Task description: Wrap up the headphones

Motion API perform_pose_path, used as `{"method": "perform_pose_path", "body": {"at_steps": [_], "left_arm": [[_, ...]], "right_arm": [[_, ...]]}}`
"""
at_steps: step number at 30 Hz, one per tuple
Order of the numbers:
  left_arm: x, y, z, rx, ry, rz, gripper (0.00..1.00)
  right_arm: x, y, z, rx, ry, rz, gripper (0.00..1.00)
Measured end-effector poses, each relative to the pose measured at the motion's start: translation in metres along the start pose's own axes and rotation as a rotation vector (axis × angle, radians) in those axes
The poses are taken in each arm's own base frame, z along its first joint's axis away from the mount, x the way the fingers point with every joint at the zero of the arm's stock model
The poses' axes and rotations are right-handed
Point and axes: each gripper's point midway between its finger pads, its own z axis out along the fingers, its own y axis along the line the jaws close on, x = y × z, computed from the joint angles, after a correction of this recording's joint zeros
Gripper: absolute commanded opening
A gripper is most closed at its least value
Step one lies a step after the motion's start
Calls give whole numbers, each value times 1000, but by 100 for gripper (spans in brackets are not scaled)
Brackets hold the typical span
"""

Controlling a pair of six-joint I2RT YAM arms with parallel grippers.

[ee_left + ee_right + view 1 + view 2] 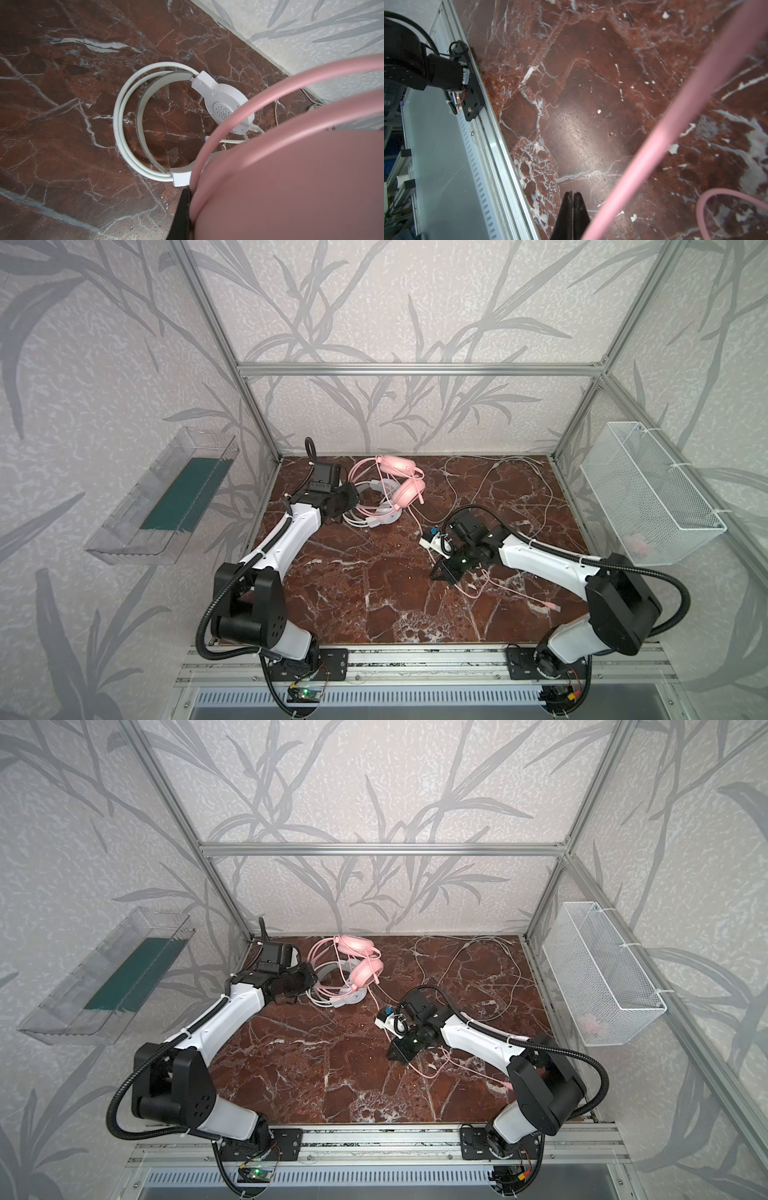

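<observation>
pink headphones (291, 176) (409, 487) (368, 969): nearest item, filling the lower corner of the left wrist view, with the double-wire headband arcing across it. located at the back left of the marble tabletop (353, 593), raised and leaning over the white set. left gripper (188, 194) (347, 499): clenched on the pink headband, one black finger visible against the wire, the other hidden behind pink; it sits at the left side of the pile. white headphones (226, 104) (388, 516) (353, 996): lying on the marble beneath the pink set, headband loop flat on the surface, one round cup showing a perforated face. pink cable (675, 116) (478, 591): leaves the pink set, crosses the middle of the table, passes the right gripper, loops on the marble and ends in a pink plug (552, 608) towards the front right. right gripper (572, 194) (441, 574) (400, 1054): fingers pressed together, nothing seen between the tips, low over the table right of centre. the pink cable runs just beside them, blurred and close to the lens; contact cannot be told. white cable (498, 461): loose, strewn along the back right of the table. wire basket (648, 497): white mesh, hung outside the right frame post, a small pink item inside. clear tray (137, 510): fixed on the left wall, holding a green mat (187, 493). aluminium rail (415, 659): front edge, carrying both arm bases.
</observation>
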Motion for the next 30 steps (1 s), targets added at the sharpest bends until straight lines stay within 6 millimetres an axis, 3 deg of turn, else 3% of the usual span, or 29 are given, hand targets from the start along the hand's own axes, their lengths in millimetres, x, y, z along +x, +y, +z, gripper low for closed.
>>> {"method": "perform_pose_path", "body": {"at_steps": [8, 12, 23, 30], "left_arm": [[7, 24, 2, -124, 12, -25, 0], [11, 26, 6, -183, 38, 4, 0], [19, -5, 7, -240, 76, 219, 0], [23, -31, 10, -242, 102, 390, 0]], "right_arm": [[-16, 42, -7, -14, 46, -216, 0], [-30, 53, -16, -18, 28, -304, 0], [-58, 75, -56, -11, 14, -548, 0], [-63, 66, -74, 43, 42, -654, 0]]}}
